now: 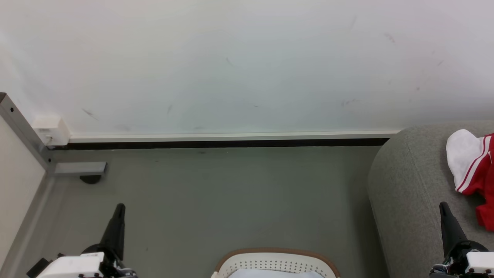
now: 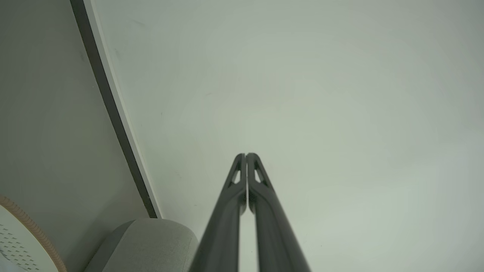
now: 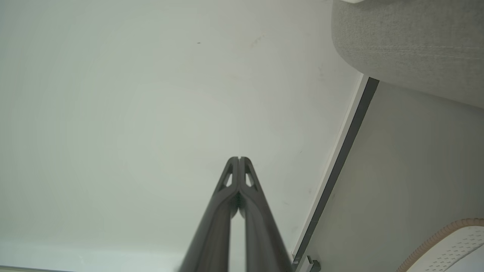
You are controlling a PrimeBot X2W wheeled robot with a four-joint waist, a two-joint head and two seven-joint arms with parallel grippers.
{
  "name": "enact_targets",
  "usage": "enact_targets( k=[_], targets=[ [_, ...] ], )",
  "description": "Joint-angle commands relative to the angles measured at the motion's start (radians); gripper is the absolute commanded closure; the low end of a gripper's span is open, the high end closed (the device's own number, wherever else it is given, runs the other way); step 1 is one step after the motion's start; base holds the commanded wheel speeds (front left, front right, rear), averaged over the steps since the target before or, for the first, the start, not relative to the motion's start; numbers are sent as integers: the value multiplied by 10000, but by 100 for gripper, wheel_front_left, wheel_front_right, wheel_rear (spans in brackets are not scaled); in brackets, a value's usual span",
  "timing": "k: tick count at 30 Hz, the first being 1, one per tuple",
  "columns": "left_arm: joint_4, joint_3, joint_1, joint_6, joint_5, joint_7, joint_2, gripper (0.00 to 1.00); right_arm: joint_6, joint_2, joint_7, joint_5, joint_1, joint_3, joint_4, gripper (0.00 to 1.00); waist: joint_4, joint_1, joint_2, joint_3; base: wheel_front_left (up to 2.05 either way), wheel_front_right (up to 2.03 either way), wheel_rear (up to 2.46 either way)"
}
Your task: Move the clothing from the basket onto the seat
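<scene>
Two grippers, one basket, one sofa, one heap of clothing. At near left, the left gripper (image 1: 119,209) has its fingers pressed together, empty. The white basket (image 1: 276,255) sits near centre. The right gripper (image 1: 444,207) is likewise closed and empty. The red-and-white clothing (image 1: 474,166) lies on the grey sofa (image 1: 405,185), stretched near-to-far, white end far. The floor (image 1: 231,193) is grey-green and the wall (image 1: 231,65) white.

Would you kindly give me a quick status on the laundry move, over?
Left gripper shut, empty; right gripper shut, empty. Red-and-white garment lying on sofa. Basket at bottom edge, contents unclear. Nothing seen in the way.
</scene>
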Motion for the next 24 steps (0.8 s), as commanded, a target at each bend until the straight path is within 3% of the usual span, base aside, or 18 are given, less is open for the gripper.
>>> enact_targets(
  k=[1, 24],
  targets=[
    [6, 28, -104, 8, -117, 38, 22, 100, -24, -103, -38, 36, -90, 0, -1, 100, 0, 0, 0, 0, 0, 0, 0],
    [5, 28, -104, 8, -117, 38, 22, 100, -24, -135, -68, 80, -89, 40, -15, 100, 0, 0, 0, 0, 0, 0, 0]
  ],
)
